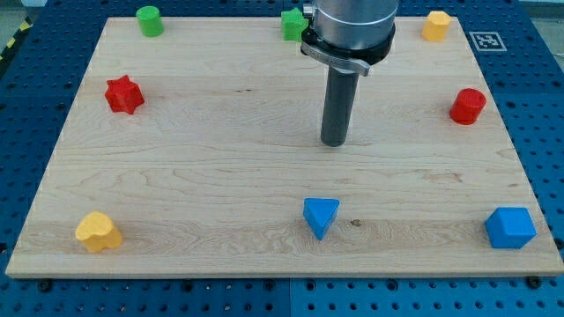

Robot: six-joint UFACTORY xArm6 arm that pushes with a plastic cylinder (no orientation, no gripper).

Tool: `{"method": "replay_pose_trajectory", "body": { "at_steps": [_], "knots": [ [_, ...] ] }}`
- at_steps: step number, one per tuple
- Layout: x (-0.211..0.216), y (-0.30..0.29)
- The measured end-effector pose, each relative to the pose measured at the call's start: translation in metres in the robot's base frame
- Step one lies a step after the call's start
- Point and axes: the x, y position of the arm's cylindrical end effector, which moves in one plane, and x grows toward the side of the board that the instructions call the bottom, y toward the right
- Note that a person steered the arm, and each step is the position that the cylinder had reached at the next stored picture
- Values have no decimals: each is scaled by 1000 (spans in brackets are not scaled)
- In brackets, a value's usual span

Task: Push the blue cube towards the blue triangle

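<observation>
– Blocks first, nearest edge: what sits along the view's bottom?

– Blue cube (510,228) in the bottom right corner of the wooden board (220,176), blue triangle (321,216) near the bottom centre, well apart from it, and a yellow heart-like block (98,232) at bottom left.

– And my tip (333,143)?

– Mid-board, touching no block. The triangle lies below it, slightly toward the view's left; the cube is well off to its lower right.

– Anything clamped?

– It's a bare rod, nothing to open or close; it holds nothing.

– Farther back?

– Red star (124,94) at left, red cylinder (468,106) at right. Along the top: green cylinder (150,20), a green block (292,24) partly hidden behind the arm, and a yellow block (435,25).
</observation>
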Motion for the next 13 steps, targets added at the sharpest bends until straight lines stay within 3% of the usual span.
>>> {"method": "replay_pose_trajectory", "body": {
  "at_steps": [2, 4, 5, 7, 10, 11, 13],
  "knots": [
    [5, 14],
    [26, 195],
    [76, 274],
    [141, 262],
    [143, 109],
    [144, 105],
    [125, 177]
  ]
}}
